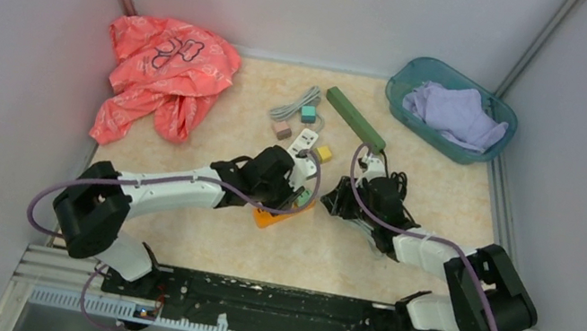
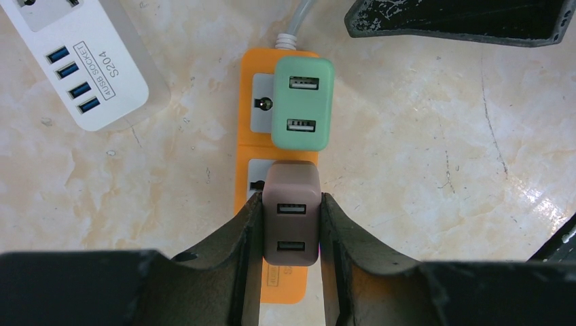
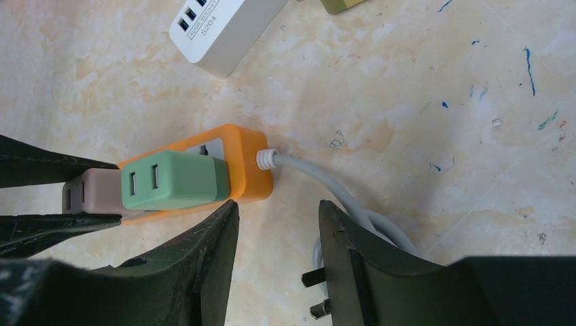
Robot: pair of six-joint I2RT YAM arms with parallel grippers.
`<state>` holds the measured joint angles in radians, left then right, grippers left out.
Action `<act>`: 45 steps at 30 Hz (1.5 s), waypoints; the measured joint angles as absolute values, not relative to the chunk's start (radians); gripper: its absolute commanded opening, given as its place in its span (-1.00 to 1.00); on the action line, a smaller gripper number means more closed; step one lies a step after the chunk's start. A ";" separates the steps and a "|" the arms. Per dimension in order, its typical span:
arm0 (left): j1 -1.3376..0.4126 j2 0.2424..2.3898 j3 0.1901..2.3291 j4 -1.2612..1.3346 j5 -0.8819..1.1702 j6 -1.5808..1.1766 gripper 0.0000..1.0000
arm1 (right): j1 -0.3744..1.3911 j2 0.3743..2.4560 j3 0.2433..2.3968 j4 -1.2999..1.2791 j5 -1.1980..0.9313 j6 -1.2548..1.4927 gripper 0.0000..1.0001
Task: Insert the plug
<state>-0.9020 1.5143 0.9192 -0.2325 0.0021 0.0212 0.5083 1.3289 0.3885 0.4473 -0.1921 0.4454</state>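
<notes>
Left wrist view: left gripper [image 2: 291, 201], pointed down at lower centre, clamps the mauve USB charger [image 2: 291, 227] on the orange power strip [image 2: 242, 146]; right gripper [image 3: 278, 212] hovers agape near its cable [image 3: 309, 171].

White strip [image 2: 109, 41]: seemingly "USB SOCKET S204"

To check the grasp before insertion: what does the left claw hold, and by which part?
The left claw holds the mauve two-port USB charger by its two opposite side faces, over the orange power strip.
</notes>
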 measured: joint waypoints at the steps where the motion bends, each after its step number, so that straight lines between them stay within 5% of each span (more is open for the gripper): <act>1: -0.903 1.509 0.911 -0.225 0.000 0.022 -1.00 | 0.508 1.329 0.389 0.448 -0.193 0.445 -0.06; 41: -0.919 1.601 1.004 -0.322 -0.035 0.046 -1.00 | 0.508 1.287 0.387 0.440 -0.207 0.401 -0.06; 45: -0.919 1.592 1.000 -0.318 -0.036 0.046 -0.78 | 0.508 1.262 0.387 0.425 -0.211 0.400 -0.05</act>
<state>-0.9188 1.5921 1.0004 -0.3183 -0.0357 0.0460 0.5083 1.2621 0.3874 0.4248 -0.2108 0.4004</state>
